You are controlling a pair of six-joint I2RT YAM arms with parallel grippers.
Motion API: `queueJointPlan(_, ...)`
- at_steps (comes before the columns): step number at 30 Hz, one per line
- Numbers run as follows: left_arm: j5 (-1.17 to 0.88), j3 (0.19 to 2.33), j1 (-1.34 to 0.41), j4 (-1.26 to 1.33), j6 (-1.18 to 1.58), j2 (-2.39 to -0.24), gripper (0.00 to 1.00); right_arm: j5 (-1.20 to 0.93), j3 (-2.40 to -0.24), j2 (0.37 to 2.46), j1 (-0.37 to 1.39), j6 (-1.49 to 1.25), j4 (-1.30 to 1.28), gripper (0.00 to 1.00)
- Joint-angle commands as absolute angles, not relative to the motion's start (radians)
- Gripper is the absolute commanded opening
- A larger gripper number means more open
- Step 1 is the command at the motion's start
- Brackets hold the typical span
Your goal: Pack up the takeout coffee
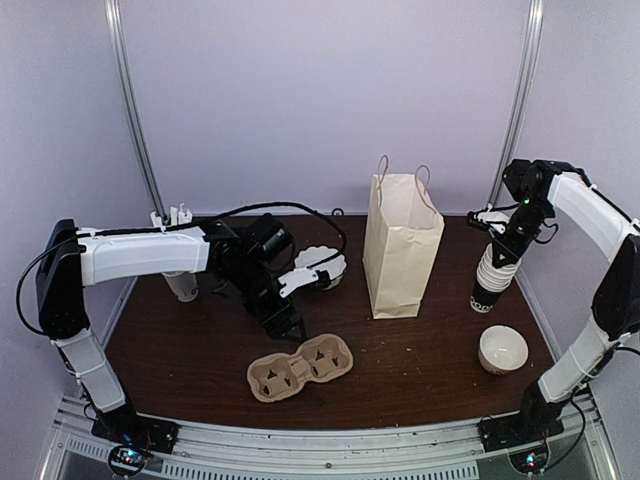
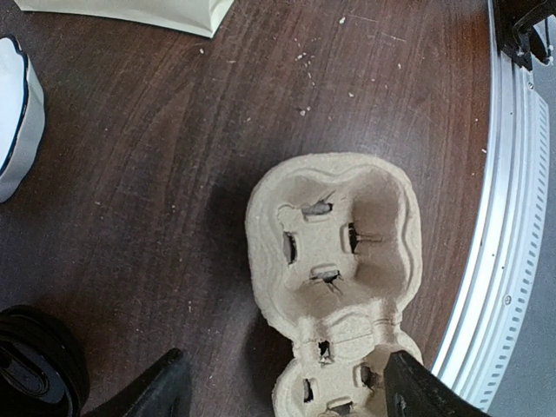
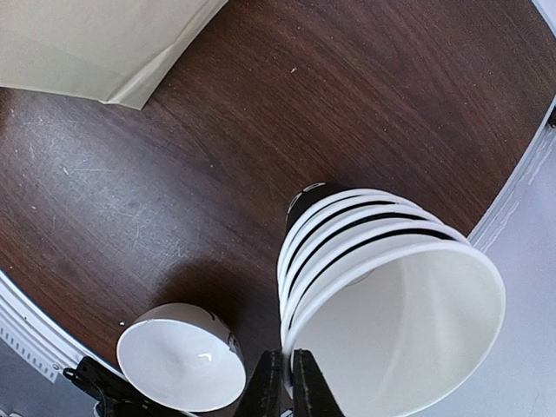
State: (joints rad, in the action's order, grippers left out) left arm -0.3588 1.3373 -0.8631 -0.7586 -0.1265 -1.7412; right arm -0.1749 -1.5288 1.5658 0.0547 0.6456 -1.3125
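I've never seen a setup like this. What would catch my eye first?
A tall paper bag stands upright in the middle of the dark table. On the right, the right hand appears to pinch the rim of a stack of paper cups. The left hand hangs open over a cardboard cup carrier at the front.

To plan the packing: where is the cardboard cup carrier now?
In the top view, the cup carrier lies near the front edge of the table, slightly left of centre, under the open left gripper.
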Motion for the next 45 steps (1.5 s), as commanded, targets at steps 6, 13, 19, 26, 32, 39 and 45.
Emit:
queueJointPlan(6,-0.359,1.355,-0.862,-0.751,-0.144,-1.733,0.80,-0.106,-1.507,1.577,0.067,0.614,-1.288,0.09)
queueJointPlan(13,-0.357,1.353,-0.862,-0.752,-0.145,-1.732,0.80,-0.104,-1.510,1.580,0.067,0.605,-1.287,0.07)
queueJointPlan(19,-0.362,1.351,-0.862,-0.752,-0.144,-1.733,0.80,-0.095,-1.568,1.559,0.067,0.616,-1.330,0.00)
queueJointPlan(26,-0.372,1.356,-0.862,-0.752,-0.143,-1.740,0.80,-0.099,-1.628,1.515,0.069,0.638,-1.369,0.00)
queueJointPlan(32,-0.366,1.359,-0.862,-0.753,-0.141,-1.741,0.80,0.014,-1.593,1.519,0.106,0.641,-1.327,0.00)
queueJointPlan(39,-0.364,1.361,-0.862,-0.756,-0.141,-1.743,0.80,-0.018,-1.677,1.541,0.107,0.601,-1.374,0.00)
queueJointPlan(45,-0.364,1.360,-0.862,-0.759,-0.143,-1.742,0.80,0.105,-1.658,1.569,0.115,0.595,-1.313,0.00)
